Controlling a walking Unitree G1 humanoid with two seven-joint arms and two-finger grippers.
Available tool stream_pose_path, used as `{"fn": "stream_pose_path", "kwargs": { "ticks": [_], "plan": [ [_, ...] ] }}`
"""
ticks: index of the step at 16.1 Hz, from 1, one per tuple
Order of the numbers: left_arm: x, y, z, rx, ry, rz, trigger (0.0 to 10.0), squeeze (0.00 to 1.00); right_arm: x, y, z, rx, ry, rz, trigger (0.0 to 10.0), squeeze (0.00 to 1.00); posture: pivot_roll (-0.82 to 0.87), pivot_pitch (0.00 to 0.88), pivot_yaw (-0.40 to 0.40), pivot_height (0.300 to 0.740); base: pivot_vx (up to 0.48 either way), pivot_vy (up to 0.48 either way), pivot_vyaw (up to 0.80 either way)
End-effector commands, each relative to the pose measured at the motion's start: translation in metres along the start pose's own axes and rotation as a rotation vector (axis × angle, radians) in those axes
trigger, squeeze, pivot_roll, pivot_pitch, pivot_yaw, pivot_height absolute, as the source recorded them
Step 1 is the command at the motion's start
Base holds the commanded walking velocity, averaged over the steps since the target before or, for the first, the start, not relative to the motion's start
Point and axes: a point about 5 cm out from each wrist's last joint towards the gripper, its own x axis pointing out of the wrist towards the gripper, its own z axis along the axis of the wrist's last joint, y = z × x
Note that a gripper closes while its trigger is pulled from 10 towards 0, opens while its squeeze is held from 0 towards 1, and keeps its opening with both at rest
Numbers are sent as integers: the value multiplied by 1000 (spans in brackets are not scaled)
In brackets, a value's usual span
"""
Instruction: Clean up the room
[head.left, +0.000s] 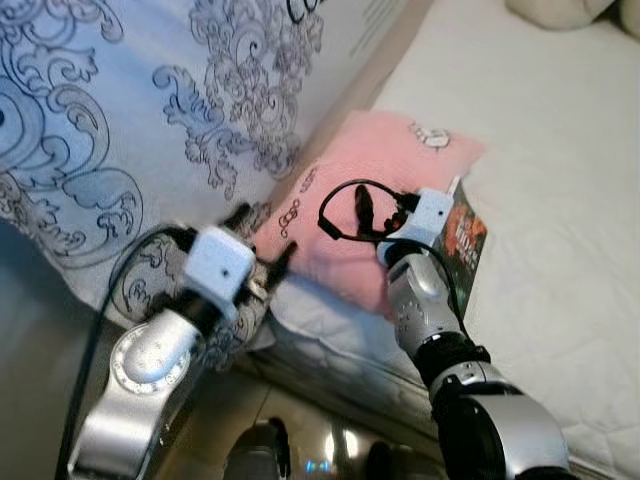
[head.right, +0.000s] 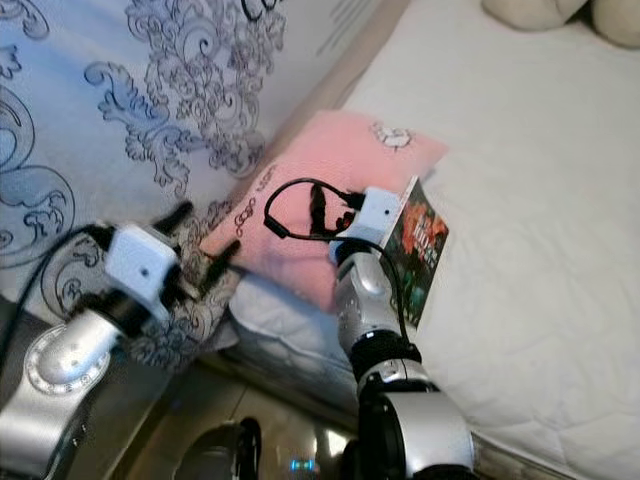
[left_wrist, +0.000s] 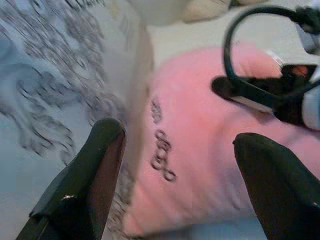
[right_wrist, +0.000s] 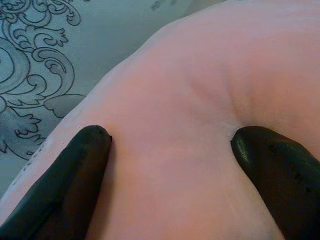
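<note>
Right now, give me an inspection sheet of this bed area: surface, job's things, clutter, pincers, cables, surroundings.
Surface: white quilted mattress, mostly bare.
Job's things: soft pink pillow with small dark lettering, lying at the mattress edge against a pale blue bedcover with dark scroll pattern.
Clutter: dark printed booklet with red markings beside the pillow; cream plush item at the far corner.
Pincers: left pincer open, hovering by the pillow's lettered end; right pincer open, fingers pressed into the pillow.
Cables: black cable loop at the right wrist.
Surroundings: glossy floor below.
</note>
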Motion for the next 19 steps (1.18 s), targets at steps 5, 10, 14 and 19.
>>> {"fn": "stream_pose_path", "kwargs": {
  "ticks": [5, 10, 14, 19],
  "plan": [
    [6, -6, 6, 37, -23, -28, 10000, 0, -18, -24, -23, 143, 48, -181, 10000, 255, 227, 224, 21, 740, 0, 0, 0],
    [8, -4, 2, 45, -8, -10, 10000, 0, -23, -36, -23, 169, 35, -245, 10000, 255, 214, 215, 22, 740, 0, 0, 0],
    [10, -3, 0, 64, -2, -2, 10000, 0, -29, -43, -31, 348, 63, -324, 10000, 251, 208, 212, 23, 740, 0, 0, 0],
    [13, -3, -4, 68, 10, 10, 10000, 0, -31, -44, -33, 298, 95, -291, 10000, 255, 196, 204, 21, 740, 0, 0, 0]
  ]
}}
